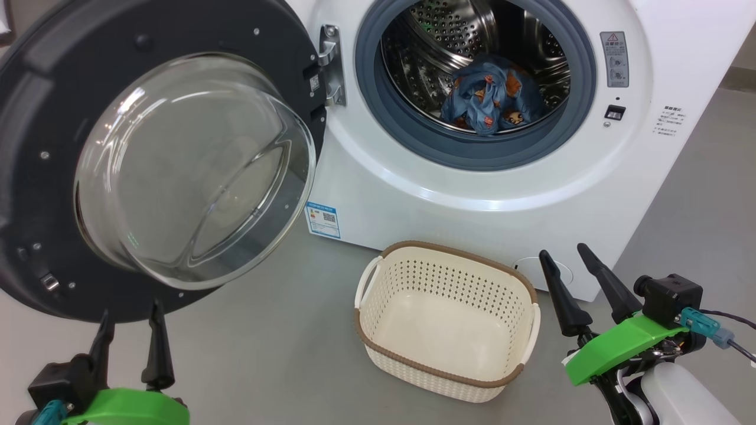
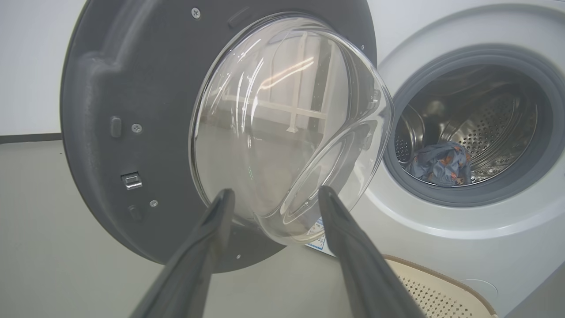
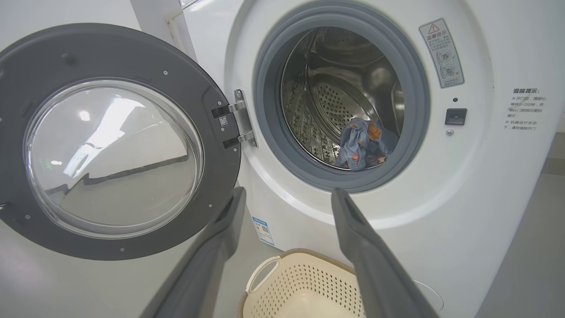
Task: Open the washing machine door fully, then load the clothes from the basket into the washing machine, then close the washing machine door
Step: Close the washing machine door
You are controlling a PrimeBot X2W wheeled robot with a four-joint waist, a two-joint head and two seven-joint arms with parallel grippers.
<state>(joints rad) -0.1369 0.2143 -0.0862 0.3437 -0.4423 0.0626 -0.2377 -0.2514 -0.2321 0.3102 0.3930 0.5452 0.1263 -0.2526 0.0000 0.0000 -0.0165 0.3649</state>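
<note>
We face the washing machine [image 1: 472,200], white on the grey floor [image 1: 266,354], with its steel drum [image 1: 449,35] uncovered. The washing machine door [image 1: 53,88] stands swung wide on its hinge [image 1: 331,65], the glass bowl [image 1: 195,171] bulging toward us. Our left wrist view brings that bowl close and side-on, with the latch [image 2: 131,181] on the dark rim. The basket [image 1: 460,251] sits on the floor just before the machine. Our head view looks down on its bare bottom, while the left wrist view catches a corner of its rim. The clothes [image 1: 490,103] lie bunched low in the drum. Our left hand [image 1: 131,310] hovers below the door and our right hand [image 1: 562,251] beside the basket, both spread wide and free.
</note>
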